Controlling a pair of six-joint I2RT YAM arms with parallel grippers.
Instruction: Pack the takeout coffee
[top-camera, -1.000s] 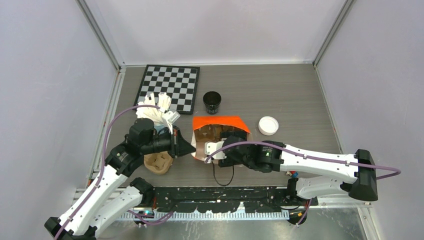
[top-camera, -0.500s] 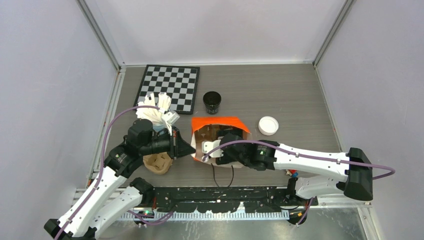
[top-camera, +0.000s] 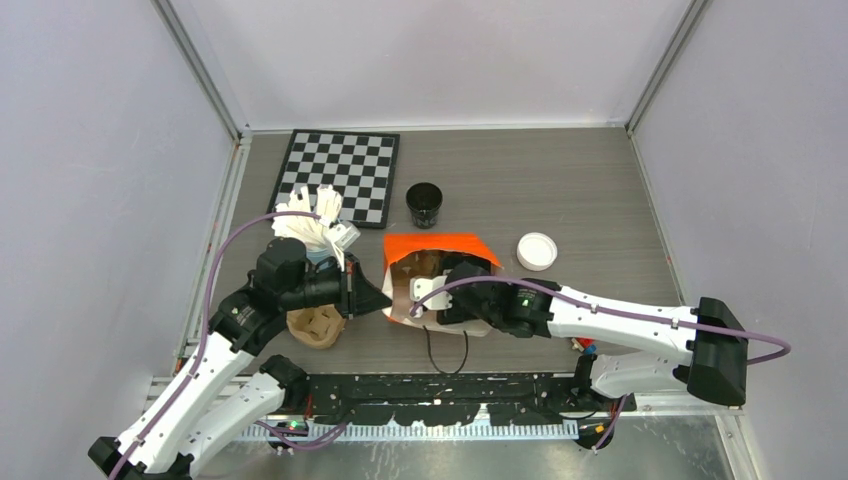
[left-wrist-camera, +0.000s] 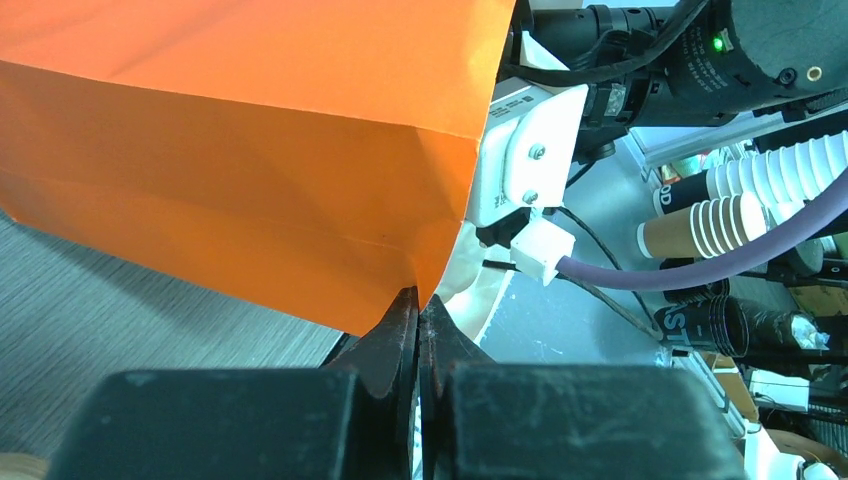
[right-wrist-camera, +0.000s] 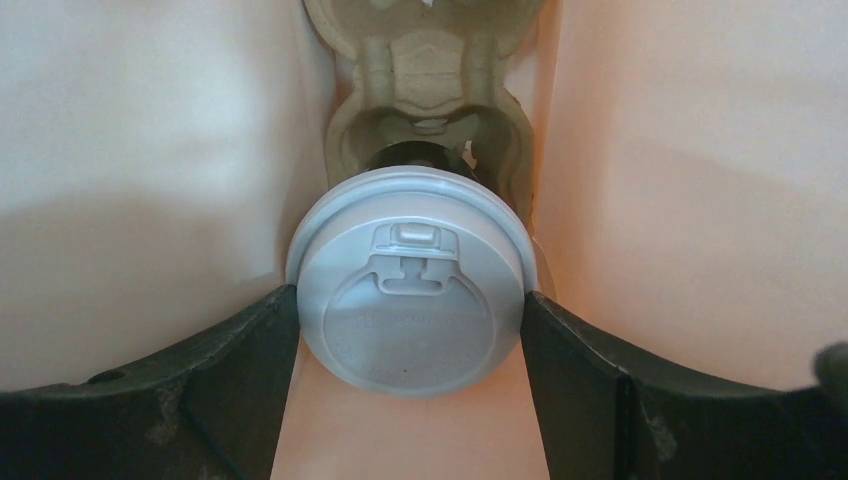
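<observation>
From above, the orange bag (top-camera: 440, 245) lies mid-table, an open black cup (top-camera: 424, 204) just beyond it; at the left wrist, the left gripper (left-wrist-camera: 418, 305) is pinched tight on the bag's edge; at the right wrist, the right gripper (right-wrist-camera: 410, 312) stands wide, fingers (right-wrist-camera: 240, 350) clasping a lidded cup (right-wrist-camera: 410, 285) inside the bag, a pulp carrier (right-wrist-camera: 425, 70) beyond.

The bag (top-camera: 440, 243) is bright orange outside and pale inside. Behind the bag, the board (top-camera: 338, 176) has black and white squares, and the open cup (top-camera: 424, 203) is black. Right of the bag, the loose lid (top-camera: 537, 251) is white. The desk (top-camera: 580, 180) is streaky grey. Inside the bag, the capped cup (right-wrist-camera: 410, 295) has a greyish white top, and the tray (right-wrist-camera: 425, 70) is tan.
</observation>
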